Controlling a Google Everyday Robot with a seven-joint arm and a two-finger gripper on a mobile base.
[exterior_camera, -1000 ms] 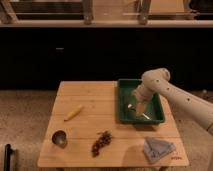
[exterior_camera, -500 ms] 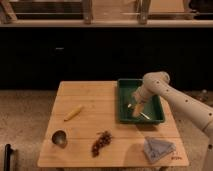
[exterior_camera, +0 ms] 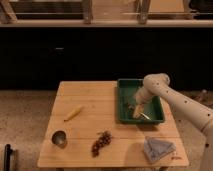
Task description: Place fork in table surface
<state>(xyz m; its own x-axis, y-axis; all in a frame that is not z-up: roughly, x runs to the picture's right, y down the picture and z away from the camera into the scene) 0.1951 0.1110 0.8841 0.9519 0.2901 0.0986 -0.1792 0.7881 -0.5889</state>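
On your table surface (exterior_camera: 95,97), note a metal cup (exterior_camera: 59,138) at 8 o'clock, a banana (exterior_camera: 73,113) at 9 and a bunch of grapes (exterior_camera: 101,142) at 6. The green tray (exterior_camera: 128,92) sits at 2 o'clock with the gripper (exterior_camera: 136,110) lowered inside it, and the fork (exterior_camera: 145,116) lies on the tray floor just at the gripper's 4 o'clock; whether the pincer is wide, narrow or holding, you cannot tell. A grey cloth (exterior_camera: 158,149) lies at 5 o'clock.
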